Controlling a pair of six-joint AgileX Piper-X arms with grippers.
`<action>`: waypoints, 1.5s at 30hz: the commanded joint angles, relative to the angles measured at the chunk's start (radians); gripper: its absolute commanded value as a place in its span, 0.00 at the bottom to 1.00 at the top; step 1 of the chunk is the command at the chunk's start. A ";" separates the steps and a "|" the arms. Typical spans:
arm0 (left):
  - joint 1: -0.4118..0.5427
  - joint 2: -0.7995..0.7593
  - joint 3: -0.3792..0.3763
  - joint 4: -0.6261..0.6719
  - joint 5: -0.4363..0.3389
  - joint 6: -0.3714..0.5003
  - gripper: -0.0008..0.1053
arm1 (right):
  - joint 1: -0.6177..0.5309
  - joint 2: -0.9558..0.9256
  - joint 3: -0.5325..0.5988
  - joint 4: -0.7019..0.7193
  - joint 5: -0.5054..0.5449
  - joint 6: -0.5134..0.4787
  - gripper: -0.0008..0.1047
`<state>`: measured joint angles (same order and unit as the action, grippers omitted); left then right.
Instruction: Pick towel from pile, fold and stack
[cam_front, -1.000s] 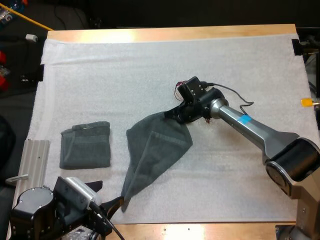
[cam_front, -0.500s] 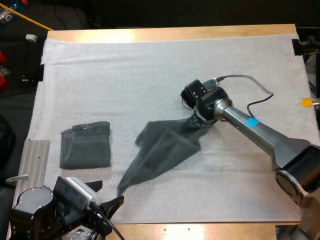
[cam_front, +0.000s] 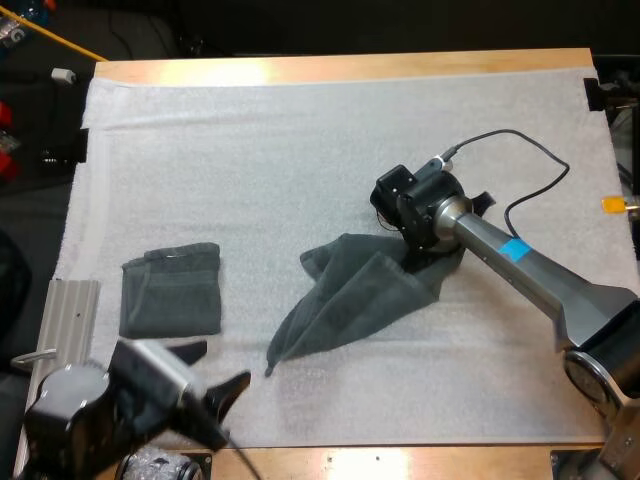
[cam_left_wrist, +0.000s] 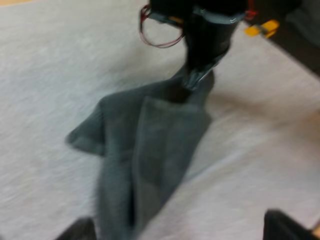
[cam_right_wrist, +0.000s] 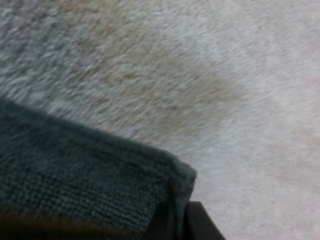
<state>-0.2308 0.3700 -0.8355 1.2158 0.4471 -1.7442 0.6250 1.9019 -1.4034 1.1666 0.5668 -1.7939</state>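
- right arm (cam_front: 520, 265), right side of the frame: smooth silver-grey tube, kinda shiny, with a small blue patch (cam_front: 515, 249) stuck on top
- its far end is a chunky black wrist block (cam_front: 415, 200)
- fat black round joint (cam_front: 608, 350) at the lower right edge
- left arm (cam_front: 70, 420), lower left corner: black rounded housing
- left claw (cam_front: 218, 365): two pointed black fingers (cam_front: 228, 388)

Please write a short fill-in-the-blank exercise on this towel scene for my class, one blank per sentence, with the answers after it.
1. The right gripper grips one end of the loose towel; the towel's other end rests on the white ____.
2. The left gripper holds ____.
3. The folded towel lies nearer the ____ gripper than the other.
Missing words: mat; nothing; left.
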 joint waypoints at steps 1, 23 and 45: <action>-0.004 0.047 0.013 -0.049 -0.031 0.000 0.62 | -0.005 -0.011 -0.002 0.000 -0.010 0.033 0.01; -0.004 0.689 0.015 -0.368 -0.032 0.030 0.62 | -0.209 -0.168 -0.002 -0.044 -0.237 0.234 0.57; -0.026 1.260 -0.248 -0.381 -0.032 0.018 0.62 | -0.365 -0.169 0.176 -0.197 -0.594 0.267 0.40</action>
<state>-0.2477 1.6281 -1.0743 0.8329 0.4246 -1.7201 0.2615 1.7414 -1.2322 0.9782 -0.0146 -1.5296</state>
